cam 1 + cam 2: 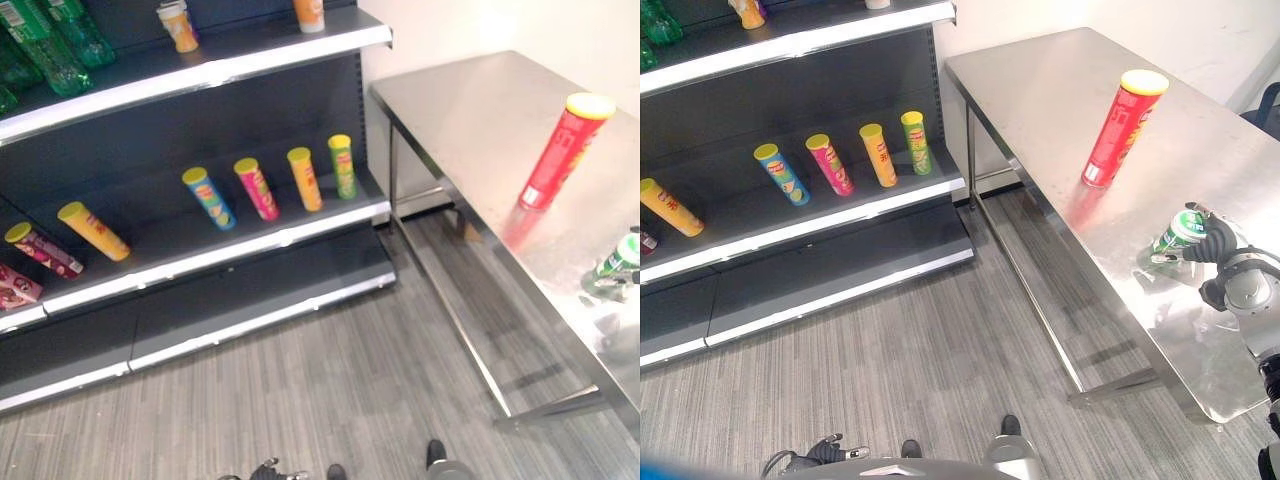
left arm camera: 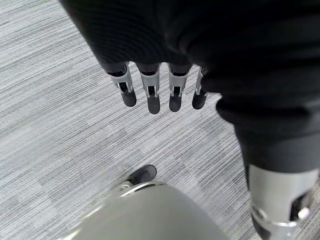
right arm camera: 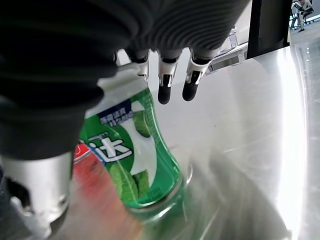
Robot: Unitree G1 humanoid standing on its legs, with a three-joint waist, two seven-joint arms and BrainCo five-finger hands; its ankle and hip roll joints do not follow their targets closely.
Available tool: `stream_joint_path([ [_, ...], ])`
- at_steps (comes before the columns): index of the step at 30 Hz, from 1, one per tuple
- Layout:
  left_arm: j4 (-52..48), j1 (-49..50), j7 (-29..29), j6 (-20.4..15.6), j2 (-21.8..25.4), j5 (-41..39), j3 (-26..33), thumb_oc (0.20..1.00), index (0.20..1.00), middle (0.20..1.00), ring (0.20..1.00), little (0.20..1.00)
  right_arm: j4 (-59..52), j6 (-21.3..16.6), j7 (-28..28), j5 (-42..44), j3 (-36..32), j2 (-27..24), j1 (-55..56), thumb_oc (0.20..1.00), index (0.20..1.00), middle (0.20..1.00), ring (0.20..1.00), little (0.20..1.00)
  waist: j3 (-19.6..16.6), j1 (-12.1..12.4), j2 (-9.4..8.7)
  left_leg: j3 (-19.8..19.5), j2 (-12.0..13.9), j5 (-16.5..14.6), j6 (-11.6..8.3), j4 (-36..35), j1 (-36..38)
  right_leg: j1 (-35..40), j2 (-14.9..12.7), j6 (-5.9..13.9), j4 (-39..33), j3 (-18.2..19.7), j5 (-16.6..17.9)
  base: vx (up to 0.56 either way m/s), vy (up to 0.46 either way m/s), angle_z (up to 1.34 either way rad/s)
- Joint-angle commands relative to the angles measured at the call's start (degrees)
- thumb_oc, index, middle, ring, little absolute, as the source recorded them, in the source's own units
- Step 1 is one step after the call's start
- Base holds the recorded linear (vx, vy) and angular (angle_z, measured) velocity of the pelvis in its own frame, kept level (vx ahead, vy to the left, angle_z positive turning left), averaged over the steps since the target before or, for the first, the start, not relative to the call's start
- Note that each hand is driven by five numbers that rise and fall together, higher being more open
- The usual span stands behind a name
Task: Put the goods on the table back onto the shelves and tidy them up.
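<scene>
A tall red chip can [image 1: 1123, 128] with a yellow lid stands upright on the steel table [image 1: 1040, 90]. Nearer the front edge stands a green chewing-gum bottle [image 1: 1175, 238]. My right hand [image 1: 1220, 250] is at that bottle. In the right wrist view the bottle [image 3: 135, 155] sits under the palm, between the thumb and the fingers [image 3: 170, 85], which hang straight beside it without curling round. My left hand [image 2: 150, 95] hangs low over the grey floor, fingers relaxed and holding nothing.
The dark shelf unit [image 1: 250, 240] stands left of the table. Several chip cans stand on its middle shelf, among them blue [image 1: 208, 197], pink [image 1: 257, 188], orange [image 1: 305, 178] and green [image 1: 342, 165]. Green bottles [image 1: 50, 40] and small orange bottles [image 1: 178, 25] stand on the top shelf.
</scene>
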Motion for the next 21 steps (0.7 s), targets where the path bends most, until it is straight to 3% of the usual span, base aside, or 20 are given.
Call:
stream_joint_path([
  [1,1.05,-2.20,0.85,-0.93,3.59,-1.42,-1.22,1.000,1.000,1.000,1.000,1.000,2.68,-0.96,-1.79,-2.12,3.51,0.49,-6.16,0.200,0.200,0.200,0.200,0.200,-1.70,1.78,-4.89,4.19,3.48,-0.37,-4.72,1.49,-0.67,1.67,0.59,1.22,2.35,3.03,-9.53,0.00,0.000,0.00],
  [8,0.87,-2.22,1.20,-0.88,3.59,-1.51,-0.93,1.000,1.000,1.000,1.000,1.000,1.22,-0.81,-3.17,-2.62,1.87,0.76,-5.49,0.200,0.200,0.200,0.200,0.200,-1.65,1.74,-4.88,4.15,3.60,-0.38,-4.74,1.47,-0.58,1.76,0.59,1.16,2.40,3.06,-9.64,0.00,0.000,0.00],
  [16,0.58,-2.01,1.36,-0.74,3.58,-1.21,0.74,1.000,1.000,1.000,1.000,1.000,-7.78,-1.37,-6.00,-3.83,-7.11,0.69,1.13,0.200,0.200,0.200,0.200,0.200,-1.87,1.29,-4.59,4.27,3.81,-0.95,-4.66,2.29,-0.40,2.06,0.76,0.95,2.55,2.87,-10.08,0.00,-0.017,0.01],
  [18,0.08,-1.93,1.45,-0.71,3.51,-0.96,2.11,1.000,1.000,1.000,1.000,1.000,-16.62,-2.56,-6.73,-4.31,-12.67,-0.09,4.77,0.200,0.200,0.200,0.200,0.200,-1.71,0.84,-4.46,4.10,3.99,-1.42,-4.73,3.67,-0.77,2.10,0.96,0.68,2.74,2.82,-10.48,0.00,-0.073,0.01],
  [21,-0.66,-1.90,1.30,-0.71,3.52,-0.99,2.43,1.000,1.000,1.000,1.000,1.000,-21.19,-3.21,-6.62,-4.48,-15.19,-0.59,6.29,0.200,0.200,0.200,0.200,0.200,-1.41,1.01,-4.44,3.52,4.25,-1.96,-4.84,5.69,-1.76,2.08,1.04,0.41,2.88,2.73,-10.76,-0.01,-0.037,0.01],
])
